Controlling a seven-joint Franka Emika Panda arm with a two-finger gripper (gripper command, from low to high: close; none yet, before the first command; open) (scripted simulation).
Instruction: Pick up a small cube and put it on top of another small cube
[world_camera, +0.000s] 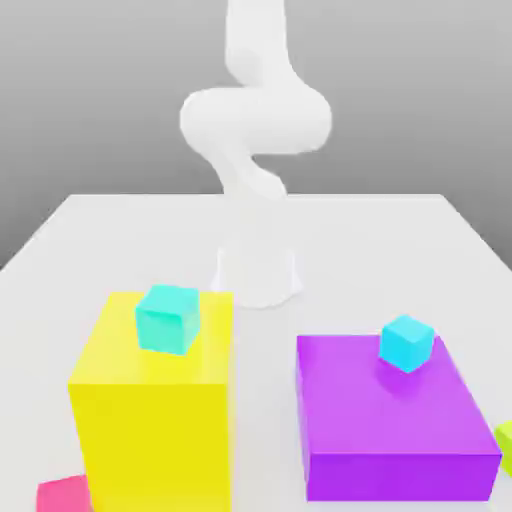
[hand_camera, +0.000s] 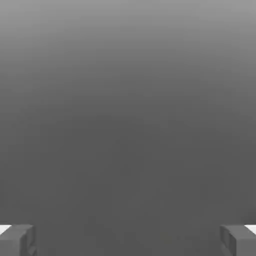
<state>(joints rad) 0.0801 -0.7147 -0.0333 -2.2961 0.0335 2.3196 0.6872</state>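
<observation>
small cube (world_camera: 505, 445) cut off at table (world_camera: 100, 240) edge; gripper (hand_camera: 128, 240) spread wide, holding nothing.

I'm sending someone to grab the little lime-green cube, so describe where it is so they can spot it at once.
Start at the purple block, the wide flat one toward the exterior view's right. Just past its right side, at the picture's edge, the small lime-green cube sits low on the white table. Unlike the two cyan cubes, it is yellow-green and not perched on a block.
</observation>
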